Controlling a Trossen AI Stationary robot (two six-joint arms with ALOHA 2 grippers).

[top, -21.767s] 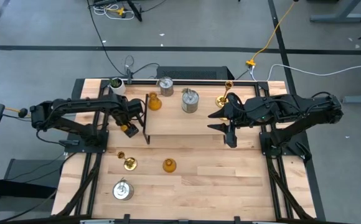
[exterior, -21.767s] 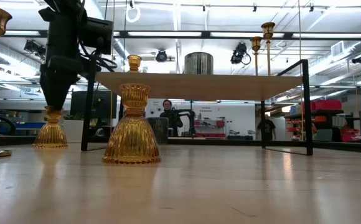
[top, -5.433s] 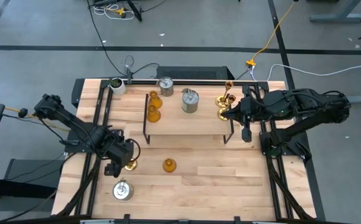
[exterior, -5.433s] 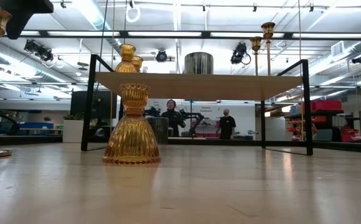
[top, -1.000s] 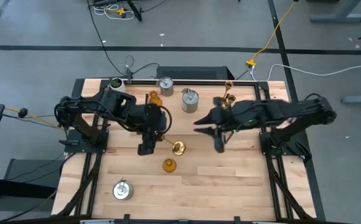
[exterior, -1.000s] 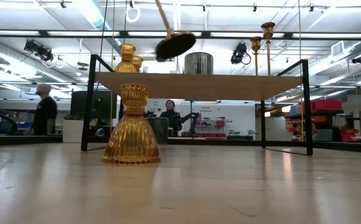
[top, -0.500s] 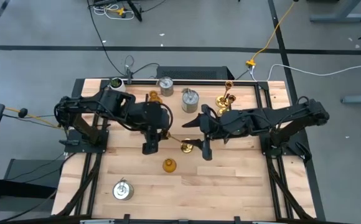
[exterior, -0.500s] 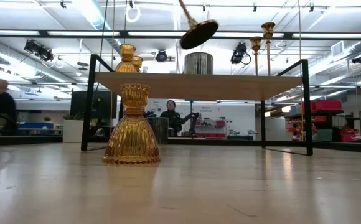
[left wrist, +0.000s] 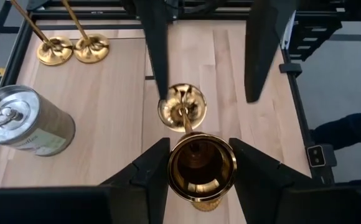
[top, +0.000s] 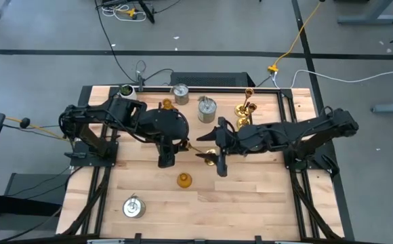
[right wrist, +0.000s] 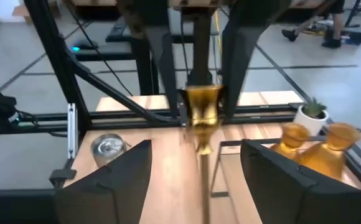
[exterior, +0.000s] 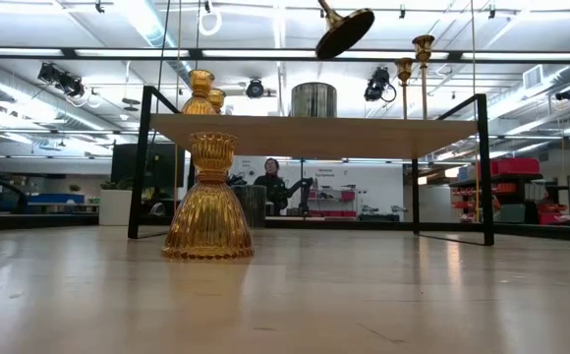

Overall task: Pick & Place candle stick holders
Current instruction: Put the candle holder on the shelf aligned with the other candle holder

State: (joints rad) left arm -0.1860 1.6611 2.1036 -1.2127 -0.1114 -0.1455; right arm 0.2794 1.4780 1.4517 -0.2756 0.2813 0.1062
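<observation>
My left gripper (top: 181, 144) is shut on a gold brass candle stick holder (top: 200, 153), held high over the wooden rack (exterior: 314, 136). Its flared base (exterior: 344, 31) points at my right arm. My right gripper (top: 215, 152) stands open, one finger (left wrist: 155, 56) on either side of that base (left wrist: 182, 107). Two amber holders (top: 167, 106) and one silver can stand on the rack. Two more brass holders (top: 244, 107) stand at its right end. One amber holder (top: 183, 179) and two silver cans (top: 133, 207) stand on the table. My left gripper pinches the holder's candle cup end (left wrist: 200, 163) between its two fingers (left wrist: 149, 177). It comes slanting down from the table's left. The stem runs on beyond the fingers, so the holder hangs tilted and clear of rack and table. My right gripper's near finger stands right beside the base's rim; I cannot tell whether it touches.
A small whitish cup with green contents (top: 127, 91) stands at the far left corner. The rack's black wire sides (exterior: 140, 162) rise at both ends of the shelf. Bare wood (top: 251, 196) lies on the table's near right.
My right gripper has come toward the table's left and down, up to the brass holder's base. My left gripper has picked the brass holder up from the table and tipped upward, and the holder's base has swung up and toward the table's right.
</observation>
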